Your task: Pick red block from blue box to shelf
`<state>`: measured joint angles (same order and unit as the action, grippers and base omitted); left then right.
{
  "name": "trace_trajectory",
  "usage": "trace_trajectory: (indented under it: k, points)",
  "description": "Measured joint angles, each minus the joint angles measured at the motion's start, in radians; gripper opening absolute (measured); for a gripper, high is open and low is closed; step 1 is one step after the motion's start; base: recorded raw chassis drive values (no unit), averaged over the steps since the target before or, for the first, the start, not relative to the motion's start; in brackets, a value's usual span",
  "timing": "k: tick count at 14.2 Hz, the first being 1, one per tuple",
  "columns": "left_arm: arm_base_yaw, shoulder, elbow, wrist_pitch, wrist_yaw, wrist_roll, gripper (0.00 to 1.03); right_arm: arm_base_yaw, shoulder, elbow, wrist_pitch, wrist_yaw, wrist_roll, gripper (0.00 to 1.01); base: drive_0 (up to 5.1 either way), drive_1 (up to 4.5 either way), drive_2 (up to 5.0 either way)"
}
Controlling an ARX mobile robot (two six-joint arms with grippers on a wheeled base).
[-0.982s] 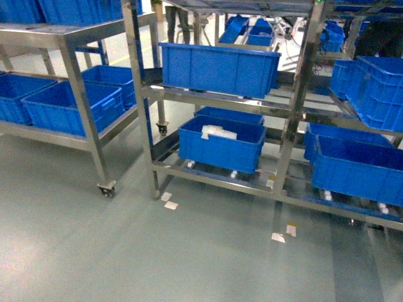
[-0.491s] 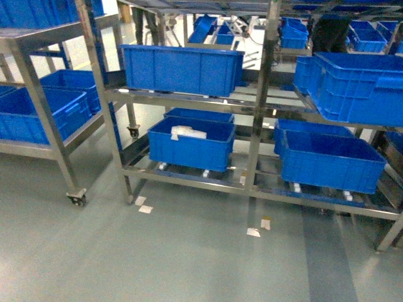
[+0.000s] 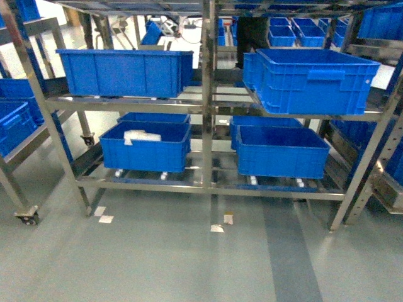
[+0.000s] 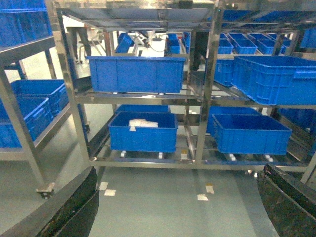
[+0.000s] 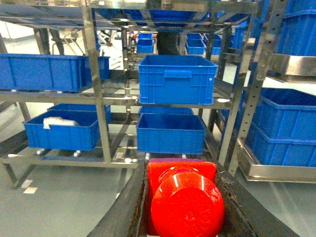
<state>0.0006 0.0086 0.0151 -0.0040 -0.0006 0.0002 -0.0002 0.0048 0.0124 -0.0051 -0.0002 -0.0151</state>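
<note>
Bare floor before shelf; right gripper clamps red block.

The right gripper grips something red; the left gripper is spread wide.

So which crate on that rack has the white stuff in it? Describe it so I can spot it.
Find the steel shelf with the central post, straight ahead in the head view. On its bottom tier, left of that post, sits a blue crate under the long crate above. It is the only one showing a crumpled white bundle inside; the bottom-right crate shows none from here.
</note>
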Motion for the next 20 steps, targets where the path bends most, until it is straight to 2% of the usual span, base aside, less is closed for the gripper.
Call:
trace_trajectory:
  k: [4, 6, 20]
  points:
    - [-0.001, 0.000, 0.000, -0.002, 0.001, 0.000, 0.98, -0.001, 0.000, 0.000, 0.002, 0.000, 0.000, 0.28, -1.0, -1.00, -1.0]
    - [-0.002, 0.000, 0.000, 0.004, -0.003, 0.000, 0.98, 0.000, 0.000, 0.000, 0.005, -0.001, 0.000, 0.28, 2.5, 2.41, -4.9]
    - [-0.002, 0.000, 0.000, 0.000, 0.000, 0.000, 0.98, 0.000, 0.000, 0.000, -0.001, 0.000, 0.000, 0.28, 0.2, 4.20, -3.9]
